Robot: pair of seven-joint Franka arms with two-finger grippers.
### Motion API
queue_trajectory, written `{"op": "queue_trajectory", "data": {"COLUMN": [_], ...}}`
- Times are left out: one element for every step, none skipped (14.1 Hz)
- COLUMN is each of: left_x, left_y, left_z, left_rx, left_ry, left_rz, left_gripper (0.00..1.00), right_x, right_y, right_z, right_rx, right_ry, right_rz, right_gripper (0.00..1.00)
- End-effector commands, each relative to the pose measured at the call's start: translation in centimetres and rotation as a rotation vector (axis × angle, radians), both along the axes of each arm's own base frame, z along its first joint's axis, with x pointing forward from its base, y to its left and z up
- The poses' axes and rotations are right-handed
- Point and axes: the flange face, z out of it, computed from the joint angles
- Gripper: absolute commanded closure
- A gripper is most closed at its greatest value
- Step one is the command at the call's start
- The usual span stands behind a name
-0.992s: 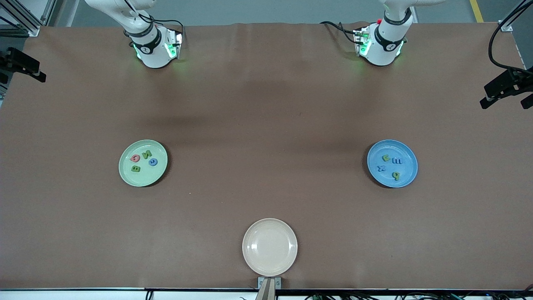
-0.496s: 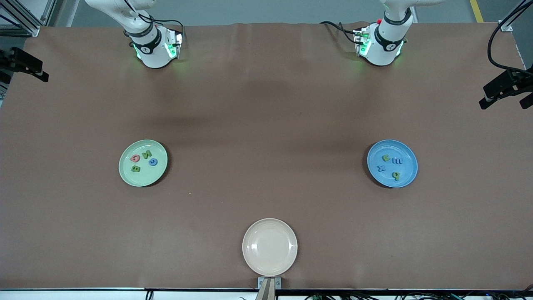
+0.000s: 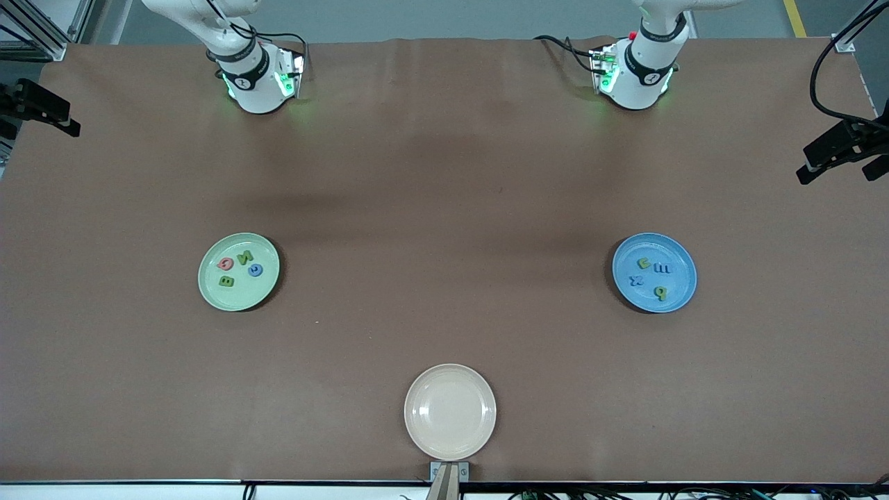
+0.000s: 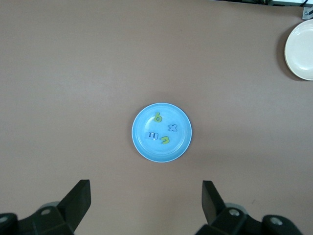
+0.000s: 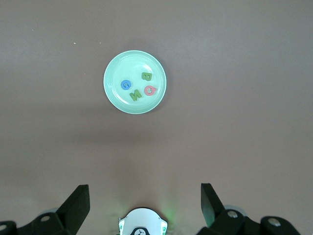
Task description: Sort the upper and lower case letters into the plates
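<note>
With four letters lying in the green plate (image 3: 238, 271) and four in the blue plate (image 3: 653, 272), and the beige plate (image 3: 450, 412) empty, sorting is looking finished, both arms waiting high over the table, the left gripper (image 4: 145, 205) and right gripper (image 5: 145, 208) spread wide, gripping nothing.

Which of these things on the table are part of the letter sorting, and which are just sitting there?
Part of the job:
- green plate, holding four letters
- blue plate, holding four letters
- left gripper and right gripper, both open, each high over its plate

Just there:
- cream plate, nothing in it, nearest the front camera
</note>
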Motion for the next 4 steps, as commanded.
{"op": "queue_trajectory", "data": {"left_x": [0.09,0.09,0.09,0.09], "left_y": [-0.05,-0.05,-0.05,-0.05], "left_z": [0.37,0.37,0.30,0.29], "left_rx": [-0.013,-0.013,-0.013,-0.013], "left_ry": [0.006,0.006,0.007,0.007], "left_rz": [0.009,0.009,0.009,0.009], "left_gripper": [0.00,0.00,0.00,0.00], "right_x": [-0.65,-0.63,-0.56,-0.56], "right_y": [0.07,0.14,0.14,0.18], "right_z": [0.35,0.37,0.37,0.44], "right_rx": [-0.005,-0.005,0.000,0.003], "right_ry": [-0.009,-0.010,-0.013,-0.014], "right_rz": [-0.004,-0.004,-0.008,-0.010], "right_gripper": [0.00,0.00,0.00,0.00]}}
